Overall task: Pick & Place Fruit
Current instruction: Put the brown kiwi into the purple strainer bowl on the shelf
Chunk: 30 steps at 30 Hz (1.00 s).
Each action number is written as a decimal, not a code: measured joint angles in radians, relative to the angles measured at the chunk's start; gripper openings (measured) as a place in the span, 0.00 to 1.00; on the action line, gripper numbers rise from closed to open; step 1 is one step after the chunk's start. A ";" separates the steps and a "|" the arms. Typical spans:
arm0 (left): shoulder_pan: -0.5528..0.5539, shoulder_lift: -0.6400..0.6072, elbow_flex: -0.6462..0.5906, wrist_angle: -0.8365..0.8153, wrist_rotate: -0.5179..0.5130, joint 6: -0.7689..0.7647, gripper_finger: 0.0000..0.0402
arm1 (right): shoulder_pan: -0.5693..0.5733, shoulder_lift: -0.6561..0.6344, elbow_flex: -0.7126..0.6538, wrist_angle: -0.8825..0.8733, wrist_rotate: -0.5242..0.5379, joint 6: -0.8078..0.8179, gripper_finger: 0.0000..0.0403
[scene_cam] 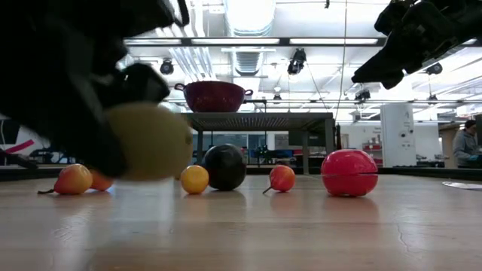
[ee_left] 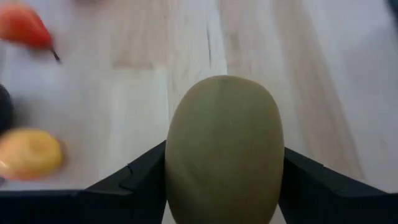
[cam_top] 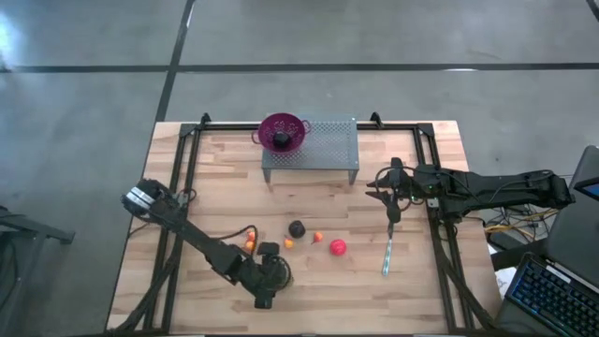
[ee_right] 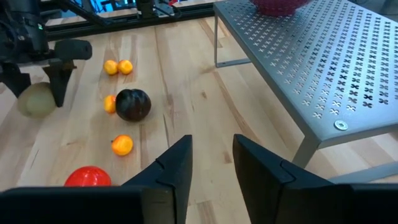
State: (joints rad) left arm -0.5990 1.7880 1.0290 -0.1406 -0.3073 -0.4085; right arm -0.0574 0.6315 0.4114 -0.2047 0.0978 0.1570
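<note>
At the near edge of the wooden surface (cam_top: 225,178), about six o'clock in the overhead view, the left gripper (cam_top: 265,298) has its jaws closed on the olive-green oval fruit (ee_left: 224,149), a dark finger pressed to each flank; from table height the oval (scene_cam: 151,141) appears to hang clear of the boards. Just beyond it lie the small orange fruits (cam_top: 250,243), two together at nine o'clock of the loose dark ball (cam_top: 297,228) and two more (cam_top: 317,238) toward the red ball (cam_top: 338,247), which rests at about four o'clock of the dark one. A slim teal stick (cam_top: 387,256) lies near the red ball, toward three o'clock. Above the stick's far end hovers the right gripper (cam_top: 394,208), jaws parted and holding nothing. At twelve o'clock stands a perforated metal rack (cam_top: 323,145), and on its nine-o'clock end a purple colander (cam_top: 282,131) holds a second dark ball (cam_top: 281,140). No brand, label or writing is legible anywhere.
</note>
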 joint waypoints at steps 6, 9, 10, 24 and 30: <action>0.030 -0.094 0.019 0.008 -0.135 0.032 0.61 | 0.000 0.000 0.000 0.000 0.000 0.000 0.22; 0.043 -0.145 0.024 0.009 -0.281 0.049 0.61 | 0.000 0.000 0.000 0.000 0.000 0.000 0.19; 0.046 -0.160 0.024 0.007 -0.336 0.050 0.61 | 0.000 0.000 0.000 0.000 0.000 0.000 0.19; 0.199 -0.390 0.010 0.004 -0.893 0.002 0.61 | 0.000 0.000 0.000 0.000 0.000 0.000 0.11; 0.316 -0.455 0.007 0.009 -0.876 0.100 0.61 | 0.000 0.000 0.000 0.000 0.000 0.000 0.11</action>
State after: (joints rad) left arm -0.2827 1.3328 1.0362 -0.1317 -1.1832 -0.3089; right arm -0.0574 0.6315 0.4114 -0.2047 0.0975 0.1570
